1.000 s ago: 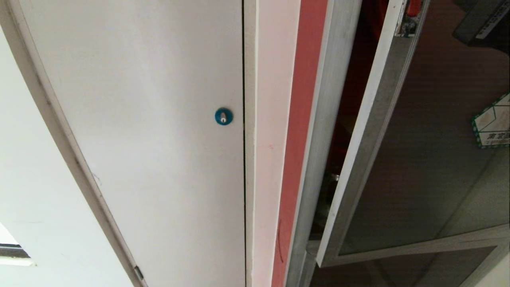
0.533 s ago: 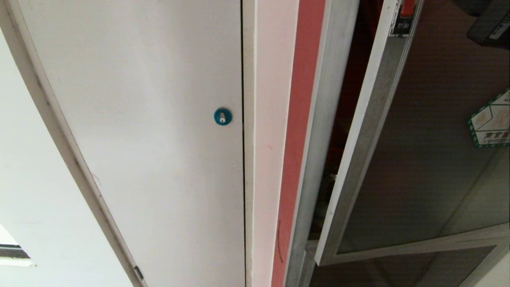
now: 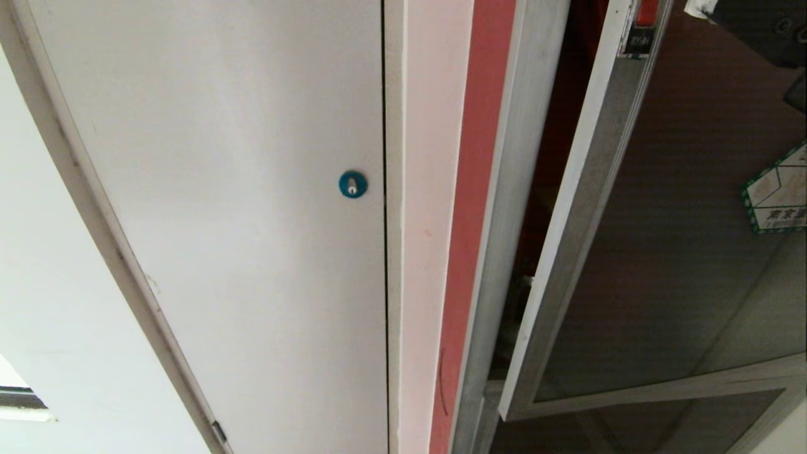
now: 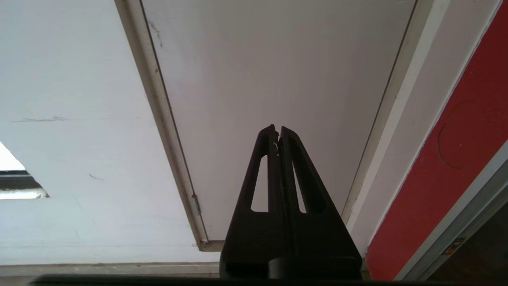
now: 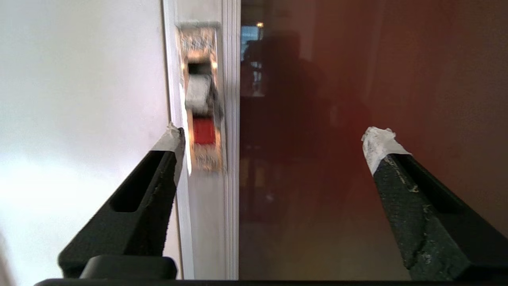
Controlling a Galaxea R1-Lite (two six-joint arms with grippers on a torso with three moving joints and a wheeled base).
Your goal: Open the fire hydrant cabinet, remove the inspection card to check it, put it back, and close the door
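- Your right hand point(image 5: 274, 143) hovers with fingers spread wide, empty, just before the door's point(image 3: 681, 252) red latch point(image 5: 204, 131).
- Beside that latch, the door stands ajar from the fire hydrant cabinet point(image 3: 504, 189).
- Your left hand point(image 4: 277, 133) is pressed together, parked well apart from the latch.

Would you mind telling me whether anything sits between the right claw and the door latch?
Nothing visible does. The right claw stands open facing the door, with the red latch on the door's frame just beyond one finger, unobstructed.

Head view looks down at door point(image 3: 681, 252), right wrist view close on its latch point(image 5: 203, 131)
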